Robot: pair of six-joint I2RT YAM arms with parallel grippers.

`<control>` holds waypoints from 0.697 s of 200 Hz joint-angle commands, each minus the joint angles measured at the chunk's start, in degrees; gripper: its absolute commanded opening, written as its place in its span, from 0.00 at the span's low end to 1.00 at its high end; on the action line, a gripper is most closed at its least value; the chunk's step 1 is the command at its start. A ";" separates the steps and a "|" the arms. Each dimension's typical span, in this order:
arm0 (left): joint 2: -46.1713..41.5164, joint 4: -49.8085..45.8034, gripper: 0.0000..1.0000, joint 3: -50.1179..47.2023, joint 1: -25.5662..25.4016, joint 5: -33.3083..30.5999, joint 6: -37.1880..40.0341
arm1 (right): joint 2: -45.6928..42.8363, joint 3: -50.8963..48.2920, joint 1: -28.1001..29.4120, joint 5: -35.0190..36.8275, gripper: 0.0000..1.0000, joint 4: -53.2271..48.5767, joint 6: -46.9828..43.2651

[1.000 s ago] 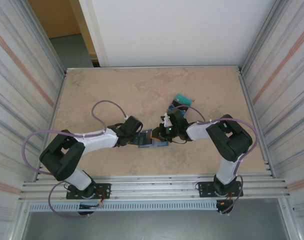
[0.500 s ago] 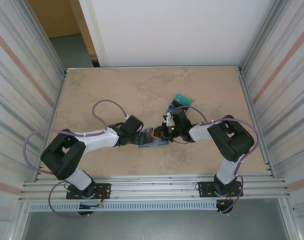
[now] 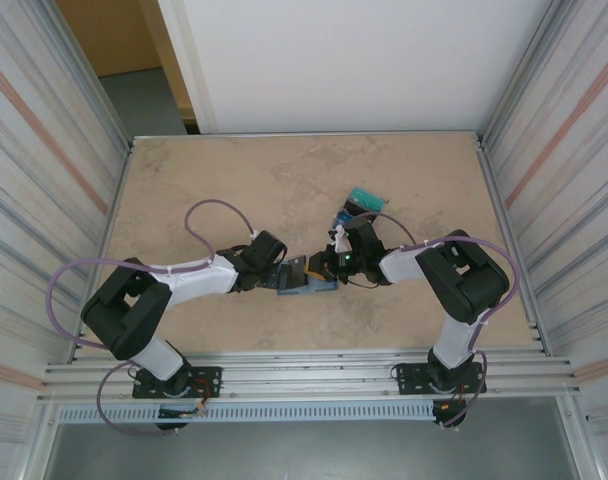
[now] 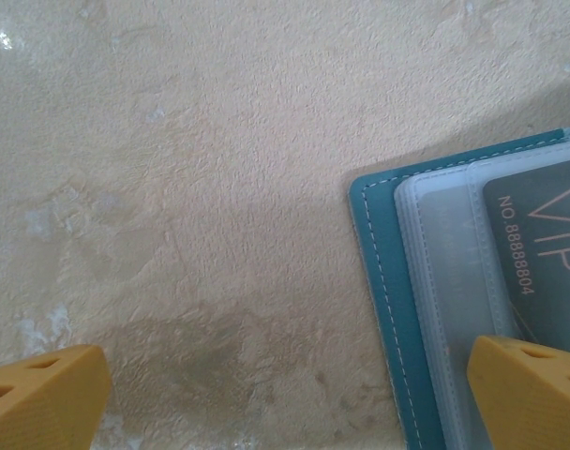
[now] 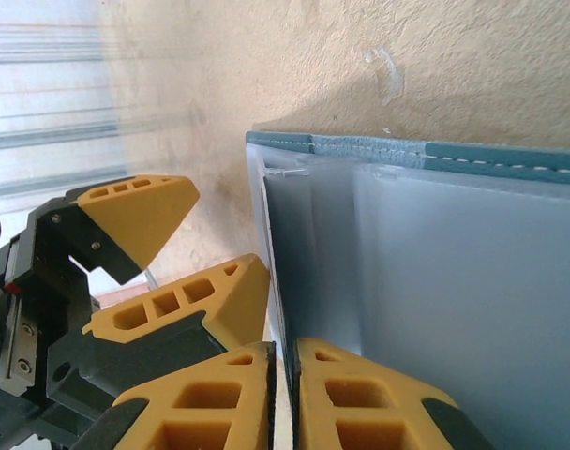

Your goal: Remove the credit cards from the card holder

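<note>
The teal-blue card holder lies open on the table between both grippers, its stitched rim and pale lining showing. A grey credit card marked VIP sits in its sleeves. My left gripper stands wide open, and its right fingertip rests on the lining. My right gripper is shut on the thin edge of the dark card at the holder's pocket. A small pile of teal and dark credit cards lies behind the right gripper.
The beige stone-look table is walled by metal panels at left and right. Purple cables loop over both arms. The left gripper's yellow fingers stand close beside the right one.
The right gripper has edged slightly right and back with the card's edge between its fingers. The left arm and the card holder have barely moved.
</note>
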 commanded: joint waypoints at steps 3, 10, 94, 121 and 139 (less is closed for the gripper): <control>1.45 -4.08 0.99 0.62 -0.47 -1.44 0.17 | -1.41 -0.55 -0.27 -1.69 0.12 1.88 0.66; 1.49 -4.16 0.99 0.65 -0.47 -1.39 0.19 | -1.43 -0.55 -0.30 -1.69 0.11 1.84 0.66; 1.43 -4.71 0.99 1.01 -0.47 -1.69 0.50 | -1.56 -1.25 -1.97 -1.30 0.11 -0.48 -0.46; 1.39 -4.74 0.99 0.83 -0.43 -1.68 0.45 | -1.89 -1.31 -2.43 -1.01 0.11 -1.74 -1.25; 1.23 -4.70 0.99 0.82 -0.47 -1.78 0.38 | -2.05 -1.34 -2.66 -0.73 0.11 -2.45 -1.76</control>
